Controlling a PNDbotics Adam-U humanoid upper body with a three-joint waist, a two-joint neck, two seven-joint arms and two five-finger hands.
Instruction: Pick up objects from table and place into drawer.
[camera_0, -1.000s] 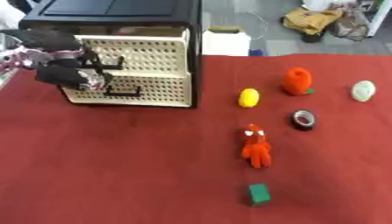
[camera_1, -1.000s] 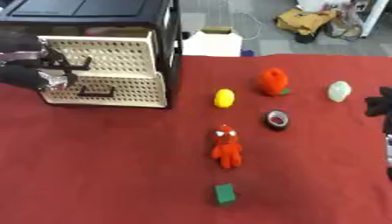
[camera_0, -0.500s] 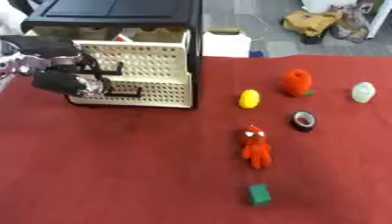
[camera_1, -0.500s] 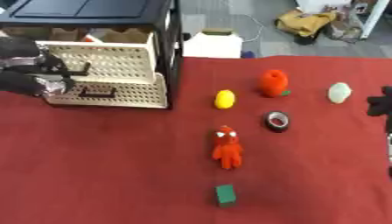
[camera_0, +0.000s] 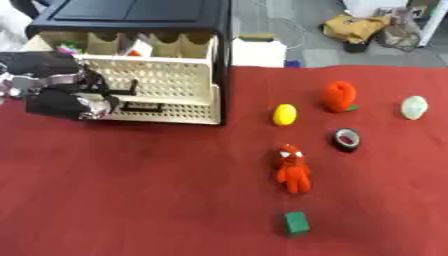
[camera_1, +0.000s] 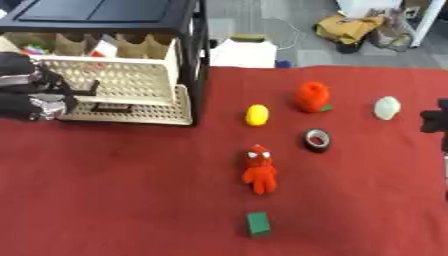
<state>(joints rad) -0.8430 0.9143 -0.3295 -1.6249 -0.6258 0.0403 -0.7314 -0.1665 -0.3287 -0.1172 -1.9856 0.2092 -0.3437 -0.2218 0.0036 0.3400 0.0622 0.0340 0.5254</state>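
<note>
A black cabinet (camera_0: 140, 15) with cream perforated drawers stands at the back left. Its upper drawer (camera_0: 153, 75) is pulled part way out, and small coloured things show inside. My left hand (camera_0: 61, 95) is curled on the dark handle (camera_0: 131, 91) of that drawer. On the red cloth lie a yellow fruit (camera_0: 284, 114), an orange-red fruit (camera_0: 339, 96), a pale egg-shaped thing (camera_0: 414, 107), a black tape roll (camera_0: 346, 139), a red plush figure (camera_0: 292, 168) and a green block (camera_0: 296, 223). A dark part of my right hand (camera_1: 435, 122) shows at the right edge.
The red cloth (camera_0: 131, 200) covers the table. A white box (camera_0: 258, 50) stands behind the table's far edge beside the cabinet. A yellow bag (camera_0: 357, 27) lies on the floor beyond. The lower drawer (camera_0: 166, 112) juts out slightly.
The upper drawer has slid out toward me with my left hand on its handle. Its inside now shows. The things on the cloth have not moved.
</note>
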